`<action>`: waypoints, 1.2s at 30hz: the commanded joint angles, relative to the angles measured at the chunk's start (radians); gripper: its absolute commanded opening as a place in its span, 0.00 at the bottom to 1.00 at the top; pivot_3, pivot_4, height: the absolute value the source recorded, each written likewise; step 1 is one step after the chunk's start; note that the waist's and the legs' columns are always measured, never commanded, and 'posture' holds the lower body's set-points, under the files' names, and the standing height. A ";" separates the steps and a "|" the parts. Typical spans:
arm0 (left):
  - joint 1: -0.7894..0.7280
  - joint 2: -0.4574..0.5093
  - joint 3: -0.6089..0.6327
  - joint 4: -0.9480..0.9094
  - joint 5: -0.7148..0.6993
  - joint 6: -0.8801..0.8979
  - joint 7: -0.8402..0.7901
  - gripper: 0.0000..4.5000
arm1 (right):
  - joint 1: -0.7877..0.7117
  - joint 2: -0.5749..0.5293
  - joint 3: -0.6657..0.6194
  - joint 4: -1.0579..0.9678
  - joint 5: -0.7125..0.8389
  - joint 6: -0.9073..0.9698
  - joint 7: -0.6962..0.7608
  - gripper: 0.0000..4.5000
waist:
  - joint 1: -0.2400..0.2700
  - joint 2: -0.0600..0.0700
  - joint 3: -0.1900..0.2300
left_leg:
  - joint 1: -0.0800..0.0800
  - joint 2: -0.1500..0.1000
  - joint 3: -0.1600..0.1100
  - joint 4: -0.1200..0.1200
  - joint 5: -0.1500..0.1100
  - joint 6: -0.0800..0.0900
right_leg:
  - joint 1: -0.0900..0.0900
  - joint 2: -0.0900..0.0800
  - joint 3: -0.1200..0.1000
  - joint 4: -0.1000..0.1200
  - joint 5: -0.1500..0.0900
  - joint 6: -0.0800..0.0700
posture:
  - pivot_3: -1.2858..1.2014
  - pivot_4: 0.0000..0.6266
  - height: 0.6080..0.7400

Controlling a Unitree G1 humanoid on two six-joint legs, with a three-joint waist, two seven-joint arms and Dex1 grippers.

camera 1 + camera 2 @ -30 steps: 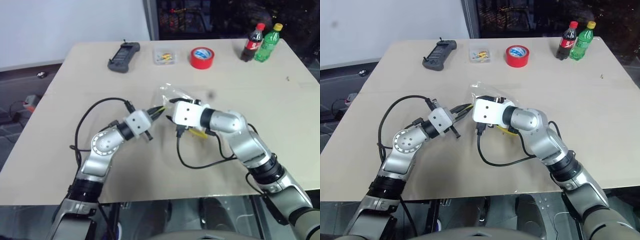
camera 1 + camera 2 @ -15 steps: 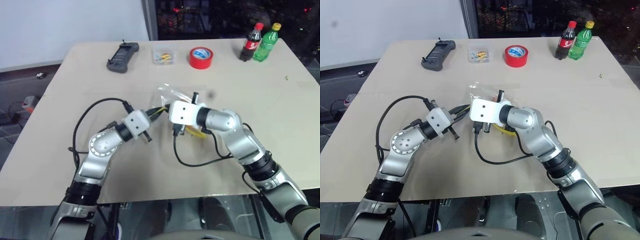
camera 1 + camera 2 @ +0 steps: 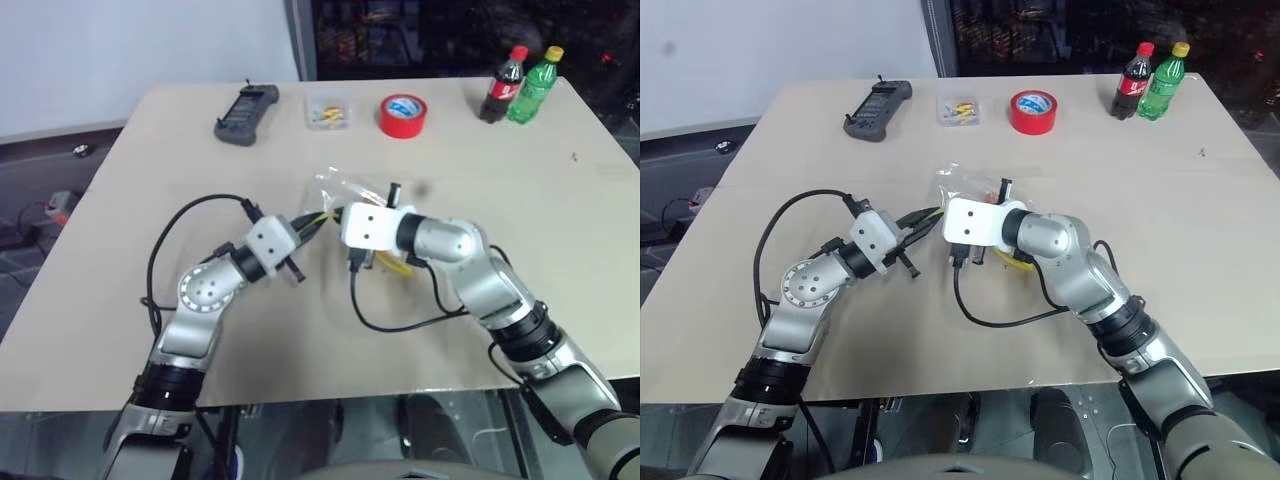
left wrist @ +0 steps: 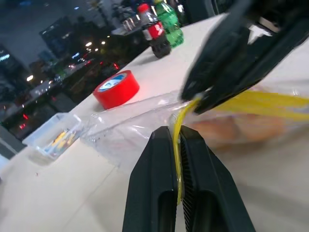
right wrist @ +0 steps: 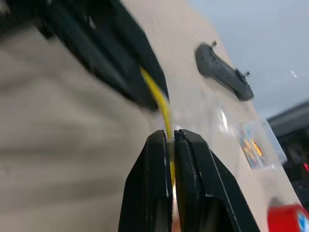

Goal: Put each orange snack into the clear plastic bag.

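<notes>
The clear plastic bag (image 4: 145,123) lies near the middle of the counter (image 3: 560,200), crinkled, with its yellow seal strip (image 4: 251,104) pulled out between the two hands. Through the clear film, in the left wrist view, an orange snack (image 4: 241,126) shows as a soft orange-brown shape inside the bag, just under the strip; whether a second snack lies with it cannot be told. The left hand (image 4: 175,145) is clenched on the strip, its two black fingers (image 4: 157,169) pressed flat against the yellow edge from either side. The right hand (image 5: 170,140) is clenched on the same strip a little further along, its fingers (image 5: 193,159) closed with the yellow edge running up between them. In the head views the two hands meet at the near edge of the bag, the left one reaching in from the bag's left side and the right one bent across from its right side. Beyond the bag, toward the far edge of the counter, a red tape roll (image 3: 403,115) lies flat, and just to the left of the roll sits a small clear box (image 3: 328,111) holding yellow bits. Further left of the box lies a dark handheld device (image 3: 246,114). At the far right corner, well apart from the bag, a cola bottle (image 3: 506,84) and a green bottle (image 3: 532,84) stand upright, touching or nearly so.
</notes>
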State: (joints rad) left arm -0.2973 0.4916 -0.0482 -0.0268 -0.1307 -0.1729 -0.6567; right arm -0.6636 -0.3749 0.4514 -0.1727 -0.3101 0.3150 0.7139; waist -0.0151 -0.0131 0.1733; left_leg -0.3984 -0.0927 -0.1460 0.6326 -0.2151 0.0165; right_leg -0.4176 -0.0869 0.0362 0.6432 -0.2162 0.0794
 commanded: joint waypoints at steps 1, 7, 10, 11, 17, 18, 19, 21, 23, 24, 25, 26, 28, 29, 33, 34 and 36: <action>-0.019 0.002 0.073 -0.060 -0.076 0.027 0.008 0.00 | 0.037 -0.055 -0.074 -0.053 -0.028 0.065 -0.017 0.02 | 0.000 0.000 0.000 | 0.000 0.000 0.000 0.000 0.000 0.000 | 0.000 0.000 0.000 0.000 0.000 0.000 | 0.52 0.24 1.00; -0.056 -0.011 0.082 -0.040 -0.110 0.069 0.019 0.00 | 0.096 -0.131 -0.153 -0.111 -0.037 0.155 -0.037 0.02 | 0.001 0.000 0.000 | 0.000 0.000 0.000 0.000 0.000 0.001 | 0.000 0.000 0.000 0.000 0.000 0.000 | 0.52 0.24 1.00; -0.079 -0.017 0.091 -0.021 -0.130 0.100 0.020 0.00 | 0.124 -0.188 -0.205 -0.118 -0.049 0.191 -0.056 0.02 | 0.002 0.000 0.000 | 0.000 0.000 0.000 0.000 0.000 0.001 | 0.000 0.000 0.000 0.000 0.000 0.000 | 0.52 0.24 1.00; -0.083 -0.017 0.091 -0.016 -0.134 0.105 0.016 0.00 | 0.129 -0.204 -0.217 -0.114 -0.050 0.193 -0.064 0.02 | 0.002 0.000 0.000 | 0.000 0.000 0.001 0.000 0.000 0.001 | 0.000 0.000 0.000 0.000 0.000 0.000 | 0.52 0.24 1.00; -0.143 -0.050 0.065 0.047 -0.129 0.120 0.004 0.00 | 0.087 -0.242 -0.243 -0.002 -0.069 0.169 -0.145 0.02 | -0.001 0.000 0.000 | 0.001 0.000 0.002 0.000 0.000 0.000 | 0.000 0.000 0.001 0.000 0.000 0.000 | 0.52 0.24 1.00; -0.154 -0.057 0.063 0.057 -0.131 0.129 0.004 0.00 | 0.079 -0.242 -0.243 0.013 -0.070 0.166 -0.153 0.02 | 0.000 0.000 0.000 | 0.000 0.000 0.002 0.000 0.000 0.000 | 0.000 0.000 0.001 0.000 0.000 0.000 | 0.52 0.24 1.00; -0.168 -0.064 0.059 0.071 -0.128 0.132 0.004 0.00 | 0.069 -0.243 -0.241 0.028 -0.070 0.158 -0.160 0.02 | 0.000 0.000 0.000 | 0.000 0.000 0.002 0.000 0.000 0.000 | 0.000 0.000 0.001 0.000 0.000 0.000 | 0.52 0.24 1.00; -0.210 -0.081 0.056 0.107 -0.121 0.140 0.009 0.00 | 0.040 -0.248 -0.244 0.065 -0.071 0.142 -0.174 0.02 | 0.001 0.000 0.000 | 0.000 0.000 0.002 0.001 0.000 0.000 | 0.001 0.000 0.001 0.000 0.000 0.000 | 0.52 0.24 1.00; -0.276 -0.092 0.063 0.161 -0.126 0.146 0.005 0.00 | -0.007 -0.262 -0.254 0.110 -0.077 0.122 -0.193 0.02 | 0.001 -0.001 0.000 | 0.000 0.000 0.002 0.001 0.001 -0.001 | 0.001 0.000 0.001 0.000 0.000 0.000 | 0.52 0.24 1.00; -0.310 -0.092 0.068 0.187 -0.132 0.150 0.000 0.00 | -0.032 -0.270 -0.263 0.129 -0.079 0.115 -0.201 0.02 | 0.001 0.000 0.000 | 0.000 0.000 0.002 0.001 0.001 -0.001 | 0.001 0.000 0.001 0.000 0.000 0.000 | 0.52 0.24 1.00; -0.354 -0.088 0.068 0.223 -0.137 0.155 -0.018 0.00 | -0.061 -0.285 -0.272 0.145 -0.076 0.103 -0.200 0.02 | 0.001 -0.001 0.001 | 0.000 -0.001 0.002 0.001 0.001 -0.001 | 0.000 0.000 0.001 0.000 0.000 0.000 | 0.52 0.24 1.00; -0.384 -0.083 0.062 0.247 -0.137 0.152 -0.043 0.00 | -0.081 -0.297 -0.280 0.152 -0.069 0.096 -0.195 0.02 | 0.001 -0.001 0.001 | -0.001 -0.001 0.002 0.001 0.001 -0.001 | 0.000 0.000 0.000 0.000 0.000 0.000 | 0.52 0.24 1.00; -0.411 -0.076 0.046 0.275 -0.125 0.141 -0.078 0.00 | -0.094 -0.316 -0.286 0.139 -0.055 0.091 -0.178 0.02 | 0.001 -0.001 0.001 | -0.001 -0.001 0.002 0.001 0.001 -0.001 | 0.000 0.000 0.000 0.000 0.000 0.000 | 0.52 0.24 1.00; -0.411 -0.077 0.038 0.278 -0.117 0.134 -0.090 0.00 | -0.089 -0.326 -0.286 0.121 -0.052 0.091 -0.169 0.02 | 0.001 -0.001 0.001 | -0.001 -0.001 0.002 0.001 0.001 -0.001 | 0.000 0.000 0.000 -0.001 0.000 0.000 | 0.52 0.24 1.00; -0.350 -0.067 -0.003 0.250 -0.077 0.083 -0.140 0.00 | 0.000 -0.365 -0.300 -0.019 -0.042 0.115 -0.118 0.02 | -0.003 -0.001 0.001 | -0.001 -0.001 0.002 -0.001 0.001 -0.001 | 0.000 -0.001 0.001 -0.003 0.000 0.000 | 0.52 0.24 1.00; -0.336 -0.066 -0.006 0.242 -0.074 0.079 -0.147 0.00 | 0.020 -0.371 -0.302 -0.045 -0.039 0.122 -0.109 0.02 | -0.003 -0.001 0.001 | -0.003 -0.001 0.003 -0.001 0.000 -0.001 | -0.002 -0.001 0.002 -0.003 0.000 0.000 | 0.52 0.24 1.00; -0.272 -0.047 -0.029 0.206 -0.058 0.058 -0.172 0.00 | 0.107 -0.381 -0.308 -0.151 -0.020 0.162 -0.068 0.02 | -0.002 -0.001 0.001 | -0.004 -0.001 0.003 -0.001 0.000 -0.001 | -0.004 -0.001 0.003 -0.003 0.000 0.000 | 0.52 0.24 1.00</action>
State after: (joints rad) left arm -0.6026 0.4089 -0.0904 0.2389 -0.2006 -0.0766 -0.8123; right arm -0.5892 -0.7263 0.2068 -0.2297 -0.3347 0.4371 0.6257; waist -0.0168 -0.0142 0.1745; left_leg -0.4044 -0.0932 -0.1428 0.6319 -0.2146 0.0157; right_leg -0.4237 -0.0877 0.0396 0.6414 -0.2163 0.0797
